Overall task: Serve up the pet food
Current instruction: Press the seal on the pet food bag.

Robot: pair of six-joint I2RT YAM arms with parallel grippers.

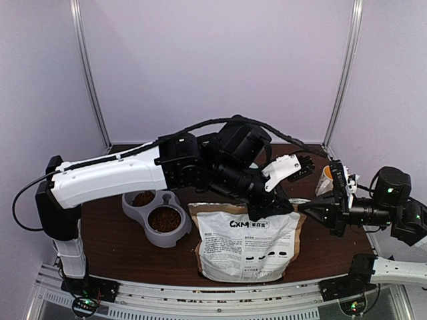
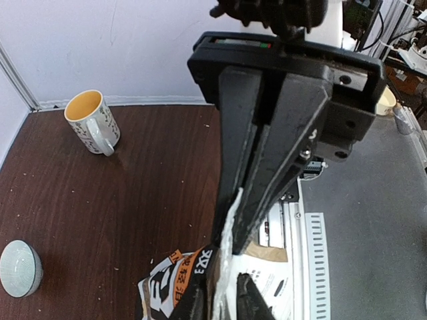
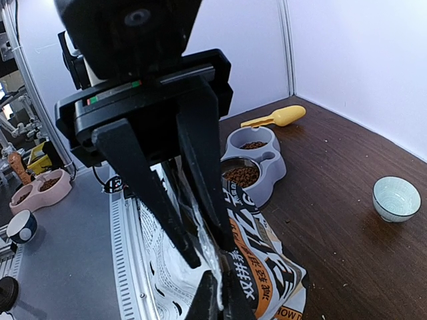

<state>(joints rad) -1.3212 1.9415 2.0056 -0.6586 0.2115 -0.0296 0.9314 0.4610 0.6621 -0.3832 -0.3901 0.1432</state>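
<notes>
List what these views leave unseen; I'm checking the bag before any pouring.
bag mouth and contents: top view, covered by left arm; wrist views, by left gripper and right gripper.
scoop: missing from top view, presumably behind left arm.
mug: top view, partly behind right gripper; left wrist view, its bottom hidden by its wall.

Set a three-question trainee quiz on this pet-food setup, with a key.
1. True or false: both wells of the double-bowl feeder hold kibble.
2. Fill in: the inside of the mug is ____.
3. What is the left gripper pinching? A) the mug B) the top edge of the pet-food bag C) a yellow scoop
Key: 1 true; 2 yellow; 3 B.
</notes>
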